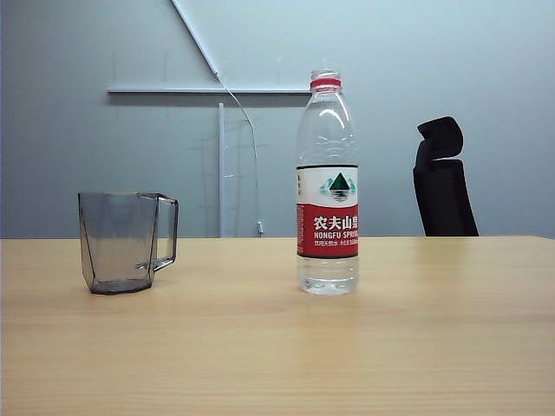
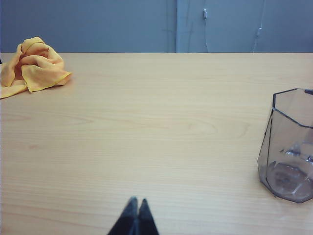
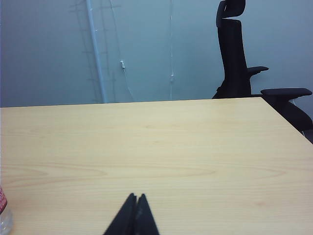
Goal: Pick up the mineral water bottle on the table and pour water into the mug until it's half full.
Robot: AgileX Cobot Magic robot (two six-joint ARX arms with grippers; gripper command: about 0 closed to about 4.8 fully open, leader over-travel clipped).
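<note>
Exterior view: we had the mineral water bottle (image 1: 327,182) standing upright on the desk (image 1: 277,347), long axis vertical, cap off as far as we could tell, the water (image 1: 328,273) only really readable in its lowest part. The mug (image 1: 126,241) stood well apart to its left, handle turned toward the bottle, and looked empty. No arm or gripper showed here. A black office chair (image 1: 442,178) sat behind the desk, out of the working area. Left wrist view: the left gripper (image 2: 135,201) was pressed shut with nothing in it, low over bare desk, and the mug sat off to one side, ahead of the tips. A crumpled yellow cloth (image 2: 32,66) lay far off on the opposite side, touching nothing. Right wrist view: the right gripper (image 3: 136,197) was also fully shut and empty. Only a sliver of the bottle's base and red label showed at the frame edge, level with the tips and well off toward the mug side. We judged the right arm the nearer one for the bottle: jaws would need to spread first, then come in sideways at the body, across the vertical axis. Nothing stood in between, and the pour would then carry toward the mug.
</note>
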